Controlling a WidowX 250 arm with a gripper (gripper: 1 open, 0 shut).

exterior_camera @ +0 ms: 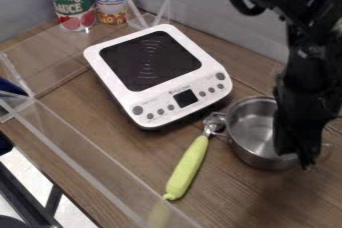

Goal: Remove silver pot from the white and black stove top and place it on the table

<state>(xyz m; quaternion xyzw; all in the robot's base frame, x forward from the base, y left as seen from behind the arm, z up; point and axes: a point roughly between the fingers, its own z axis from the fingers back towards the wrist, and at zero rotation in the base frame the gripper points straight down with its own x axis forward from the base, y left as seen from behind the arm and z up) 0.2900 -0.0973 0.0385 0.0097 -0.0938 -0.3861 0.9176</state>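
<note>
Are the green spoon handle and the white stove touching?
Apart: the camera view shows brown table between the green handle and the stove.

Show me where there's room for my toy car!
Bare brown wood-grain table shows left of the yellow-green-handled scoop, below the square white-and-black stove. It's crowded right of the scoop: the round silver pot sits under the black robot arm.

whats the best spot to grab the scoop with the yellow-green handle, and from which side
Probably mid-handle, from above, pincer closing across its width: the handle is long, slim and lies flat on the wood-grain tabletop, while the metal end sits close beside the pot.
</note>
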